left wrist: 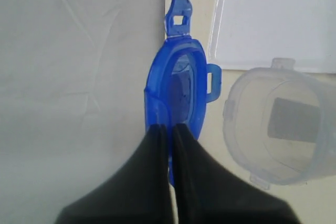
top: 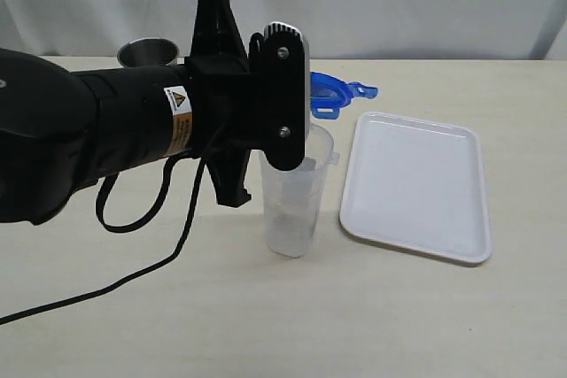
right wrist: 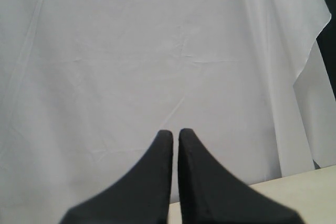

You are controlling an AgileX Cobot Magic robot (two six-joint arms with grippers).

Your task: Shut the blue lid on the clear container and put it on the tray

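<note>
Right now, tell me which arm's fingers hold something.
The left fingers pinch the blue lid by its edge; the right fingers are shut on nothing.

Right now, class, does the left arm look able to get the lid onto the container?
Probably yes: the left arm's jaws are shut on the lid, which hangs close beside the container's open mouth, and nothing stands between the two.

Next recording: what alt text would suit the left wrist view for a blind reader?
The left gripper, jaws shut, pinches the edge of the blue lid, with the open clear container close alongside. The white tray lies beyond them, and a white cloth fills the other half of the view.
</note>
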